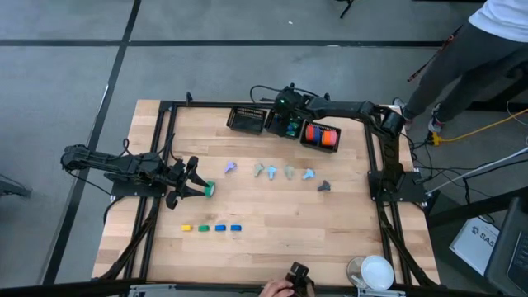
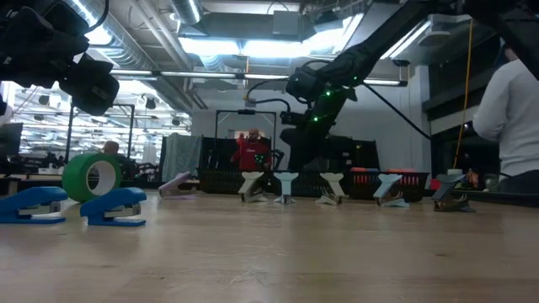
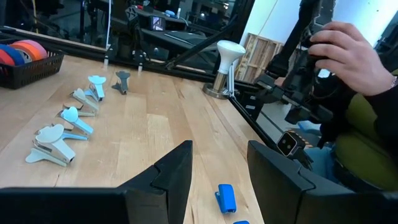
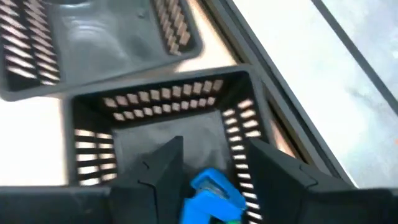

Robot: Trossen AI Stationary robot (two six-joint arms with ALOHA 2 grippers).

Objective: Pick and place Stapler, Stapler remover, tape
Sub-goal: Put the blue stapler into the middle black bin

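Observation:
My left gripper [image 1: 195, 182] [image 3: 217, 163] is open, well above the table's left part. A green roll of tape [image 1: 209, 189] [image 2: 93, 177] stands on edge on the wood just right of it, untouched. Near the front lies a row of small staplers [image 1: 211, 228]: one yellow, one green, two blue [image 2: 114, 207]. Pastel staple removers [image 1: 272, 172] [image 3: 62, 127] stand in a row mid-table. My right gripper [image 4: 214, 168] is open over the middle basket [image 1: 286, 125]. A blue stapler [image 4: 211, 190] lies in the basket below the gap between its fingers.
Three black baskets line the far edge; the right one [image 1: 322, 136] holds orange and red tape rolls. A dark staple remover [image 1: 324, 186] sits right of the pastel ones. A person's hand [image 1: 276, 288] [image 3: 348, 50] holds a device at the near edge, beside a white-topped stand [image 1: 376, 271].

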